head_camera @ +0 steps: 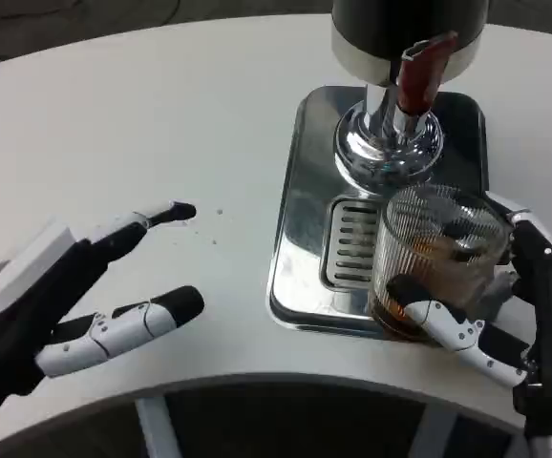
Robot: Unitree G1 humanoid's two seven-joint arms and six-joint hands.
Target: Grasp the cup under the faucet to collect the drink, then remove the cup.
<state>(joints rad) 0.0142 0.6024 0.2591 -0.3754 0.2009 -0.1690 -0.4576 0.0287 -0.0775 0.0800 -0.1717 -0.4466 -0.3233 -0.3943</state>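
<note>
- Ribbed clear glass makes up the one cup (440,250), which is held up above the right part of the single steel drip tray (300,200), partly over the tray's slotted grate (350,243).
- A little brown drink lies in the bottom of the cup.
- One dispenser (405,33) rises at the far right, dark-bodied, with one red tap lever (421,72) and a chrome base (376,148) on the far part of the tray.
- The cup is just nearer than that chrome base, below and in front of the lever.
- Two hands are in view, one on each side.
- The right hand (515,305) is wrapped around the cup: one white-and-black finger (438,320) crosses the near side of the glass low down, while the rest of the hand presses against its right side. It holds the cup.
- The left hand (61,305) is at the near left over the white table (161,114), well apart from the tray. Its fingers are spread wide, tips pointing right, and nothing is in it.
- A few tiny dark specks (217,224) dot the table just right of the left hand's upper fingertip.
</note>
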